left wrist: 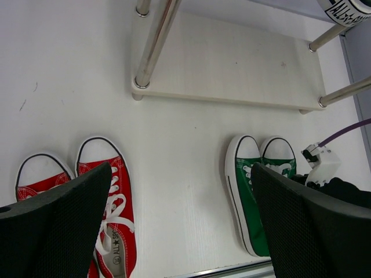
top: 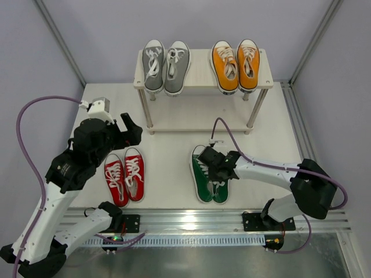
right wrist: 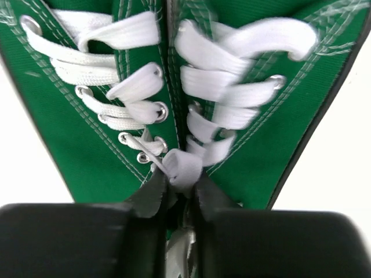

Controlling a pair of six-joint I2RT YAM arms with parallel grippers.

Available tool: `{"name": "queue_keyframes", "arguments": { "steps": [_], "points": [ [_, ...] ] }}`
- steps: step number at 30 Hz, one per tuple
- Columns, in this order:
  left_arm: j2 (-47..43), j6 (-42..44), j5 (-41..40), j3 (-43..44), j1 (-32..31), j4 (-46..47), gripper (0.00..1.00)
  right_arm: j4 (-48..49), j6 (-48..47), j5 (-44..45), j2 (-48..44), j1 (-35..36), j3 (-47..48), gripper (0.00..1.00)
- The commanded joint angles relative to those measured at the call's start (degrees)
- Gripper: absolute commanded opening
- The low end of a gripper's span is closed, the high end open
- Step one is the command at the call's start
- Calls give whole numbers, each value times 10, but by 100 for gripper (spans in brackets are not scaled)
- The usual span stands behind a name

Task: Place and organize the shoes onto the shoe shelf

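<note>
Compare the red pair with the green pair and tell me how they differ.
Colour: the red pair is red, the green pair green. Place: the red pair lies on the left of the table, the green pair on the right. State: nothing touches the red pair, while the right gripper pinches the green pair where its two shoes meet. Both have white laces and toes toward the shelf.
</note>
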Motion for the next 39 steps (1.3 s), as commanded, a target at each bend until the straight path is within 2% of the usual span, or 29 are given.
{"name": "queue_keyframes", "arguments": {
  "steps": [1,7,12,14,20,28,31,32,34,39],
  "points": [
    [-13,10,-2,-4,2,-10,100,68,28,-33,29,7,-26,4],
    [-17,8,-2,-9,2,-13,100,37,13,-14,-69,14,-47,4],
    [-13,5,-1,-9,2,-8,100,-26,-17,36,-162,15,-21,4],
    [-10,4,0,-10,1,-6,100,-41,-30,75,-200,15,3,4],
    [-4,3,-4,-13,2,-11,100,-54,-88,201,-235,11,61,4],
    [-16,1,-24,1,1,-42,100,23,-125,265,-244,1,51,4],
    [-23,-1,-29,-2,1,-50,100,104,-155,306,-244,-7,16,4],
    [-24,-2,-29,-2,1,-52,100,172,-194,311,-241,-21,4,4],
    [-24,-2,-30,-1,1,-58,100,233,-225,316,-228,-39,-17,4],
    [-32,-6,-38,-2,2,-81,100,392,-308,282,-175,-115,-20,4]
  ]
}}
